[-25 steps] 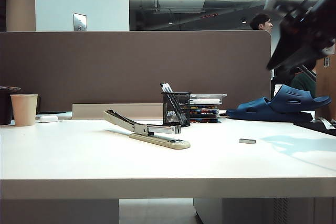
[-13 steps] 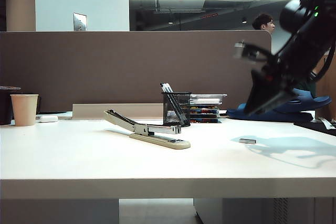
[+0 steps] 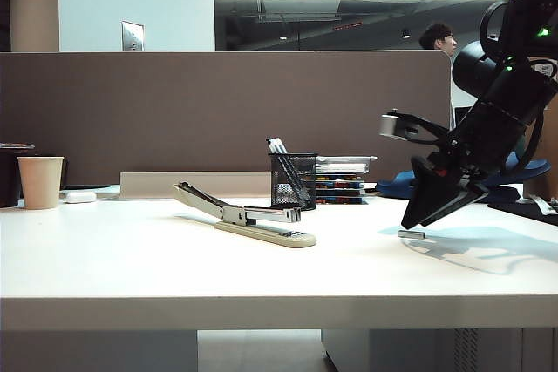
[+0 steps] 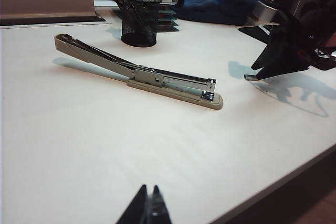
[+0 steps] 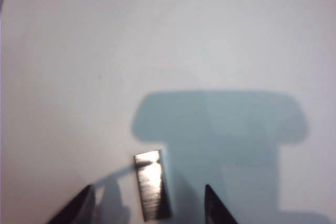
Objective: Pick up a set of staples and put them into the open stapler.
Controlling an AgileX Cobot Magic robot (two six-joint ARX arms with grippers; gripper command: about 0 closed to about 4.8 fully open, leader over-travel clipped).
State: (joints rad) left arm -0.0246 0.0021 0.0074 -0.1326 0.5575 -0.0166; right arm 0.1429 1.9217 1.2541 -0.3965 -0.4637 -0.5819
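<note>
Staples (image 5: 152, 184) lie between the right gripper's (image 5: 146, 203) spread fingers; left gripper (image 4: 147, 208) clenched.

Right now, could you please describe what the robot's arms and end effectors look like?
The right arm is glossy black with green indicator lights, a looping black cable and a silver cylinder beside its wrist. The right end effector has black wedge-shaped fingers. The left end effector shows only dark pointed fingertips.

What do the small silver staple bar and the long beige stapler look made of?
Small silver-grey staple bar: looks like bare metal, glossy, with bright streaky reflections, lying between the open right gripper's tips. Long beige stapler: base and raised arm look matte, painted metal or plastic, unclear which; its magazine channel is shiny silver metal.
</note>
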